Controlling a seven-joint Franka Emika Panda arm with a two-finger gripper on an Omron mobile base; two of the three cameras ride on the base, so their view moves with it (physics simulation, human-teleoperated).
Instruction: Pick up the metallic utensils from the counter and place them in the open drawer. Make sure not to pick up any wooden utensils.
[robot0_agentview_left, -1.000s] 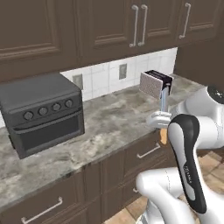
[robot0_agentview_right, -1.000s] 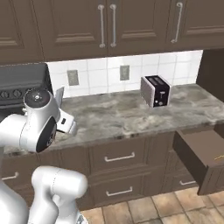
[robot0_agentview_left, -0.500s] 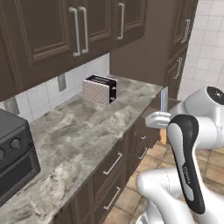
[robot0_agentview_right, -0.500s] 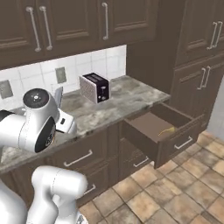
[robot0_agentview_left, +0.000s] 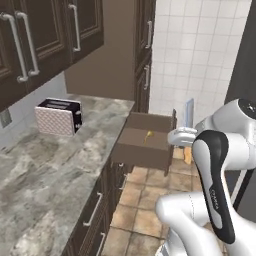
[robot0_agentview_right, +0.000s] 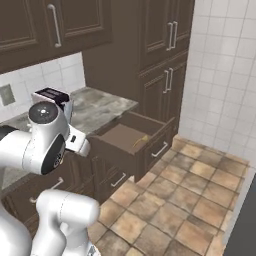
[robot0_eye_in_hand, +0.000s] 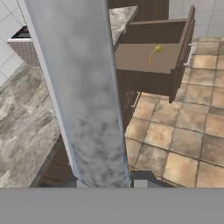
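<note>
The tool (robot0_eye_in_hand: 108, 183) is closed narrow on the bluish-grey utensil (robot0_eye_in_hand: 81, 87), which stands up from the jaws as a broad grey blade across the hand view; in the left base view the same utensil (robot0_agentview_left: 189, 112) rises upright above the white wrist. It hangs over the tiled floor (robot0_agentview_left: 150, 210), beside the tabletop (robot0_agentview_left: 45, 170) and short of the open drawer (robot0_agentview_left: 145, 150).

The drawer juts from the dark cabinets at the tabletop's far end, and 1 golden-yellow utensil (robot0_eye_in_hand: 155, 51) already lies on its floor near the front panel. A toaster (robot0_agentview_left: 57, 116) stands on the tabletop against the wall, well apart from the drawer.

Risks, as I judge them: the utensil is carried over bare floor, so any slip in a thin grip would drop it onto the tiles rather than into the drawer. It stands tall, so a low approach could knock its end against the drawer's front panel or side wall. A release too close to the rim could let it tip out, and a drop from high up could bounce it or jostle the golden one.

Hard to make out: the finger tips sit at the bottom edge of the hand view, mostly behind the utensil, so how squarely they clamp it cannot be told. The utensil's top is cut off there, and its head shape is unclear.
</note>
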